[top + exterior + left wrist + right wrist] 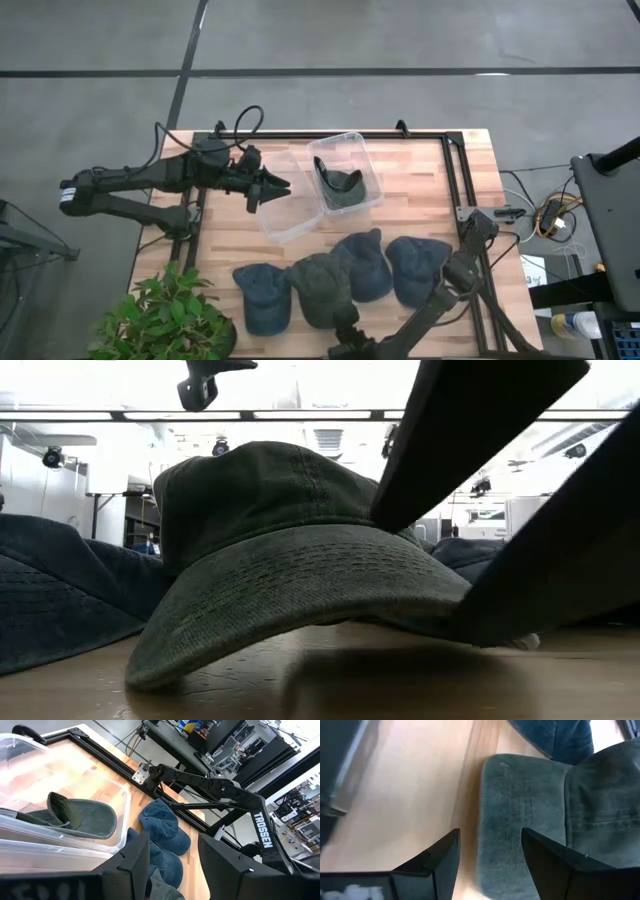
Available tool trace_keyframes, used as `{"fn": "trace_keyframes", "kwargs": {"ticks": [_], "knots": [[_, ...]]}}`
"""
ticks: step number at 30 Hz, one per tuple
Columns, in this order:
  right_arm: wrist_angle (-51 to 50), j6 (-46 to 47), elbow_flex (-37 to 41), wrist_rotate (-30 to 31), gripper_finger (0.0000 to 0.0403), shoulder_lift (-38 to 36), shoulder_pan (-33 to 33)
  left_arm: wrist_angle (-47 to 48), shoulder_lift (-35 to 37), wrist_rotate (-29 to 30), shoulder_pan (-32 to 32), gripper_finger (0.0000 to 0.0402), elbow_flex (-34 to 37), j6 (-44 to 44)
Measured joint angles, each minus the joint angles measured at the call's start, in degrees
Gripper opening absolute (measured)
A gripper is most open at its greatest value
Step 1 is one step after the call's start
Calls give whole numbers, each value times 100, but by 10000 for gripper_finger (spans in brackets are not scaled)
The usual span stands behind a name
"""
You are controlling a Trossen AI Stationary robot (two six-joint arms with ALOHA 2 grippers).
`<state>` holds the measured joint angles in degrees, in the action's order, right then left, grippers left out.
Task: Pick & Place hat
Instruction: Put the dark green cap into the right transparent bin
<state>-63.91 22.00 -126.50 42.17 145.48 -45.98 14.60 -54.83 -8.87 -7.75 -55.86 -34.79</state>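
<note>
At the far left of the wooden counter [410,190] a potted plant [165,315] sits at the near corner. Above it, the left arm reaches in from the left edge, and the left hand [278,189] hovers with its fingers parted and empty at the side of an empty clear bin [285,215]. Just right of that bin stands a second clear bin [345,170] with one dark green hat [340,188] already lying inside it.

Along the near edge of the counter four hats lie in a row, overlapping one another: a blue hat [262,295] on the left, then an olive green hat [320,288], then a second blue hat [365,262], then a third blue hat [417,268] on the right.

The right arm comes in from the right side and bends down toward the near edge, so the right hand [347,335] sits low at the front of the row, just by the brim of the olive green hat. In the right wrist view its two fingers [440,860] stand apart, holding nothing, one over bare wood and the other over the brim of the olive green hat [520,825], which lies flat on the counter ahead of them. In the low view that brim [300,590] rests on the wood with the right hand's two dark fingers slanting down at its right end.
</note>
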Motion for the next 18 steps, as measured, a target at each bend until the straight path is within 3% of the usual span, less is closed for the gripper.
{"fn": "trace_keyframes", "kwargs": {"ticks": [12, 18], "knots": [[19, -67, 388, 440, 205, -19, -68, -2, -2, -1, 5, 160, 0, 24], [751, -584, 858, 916, 203, -40, -94, -2, -2, 1, 4, 160, 0, 20]]}}
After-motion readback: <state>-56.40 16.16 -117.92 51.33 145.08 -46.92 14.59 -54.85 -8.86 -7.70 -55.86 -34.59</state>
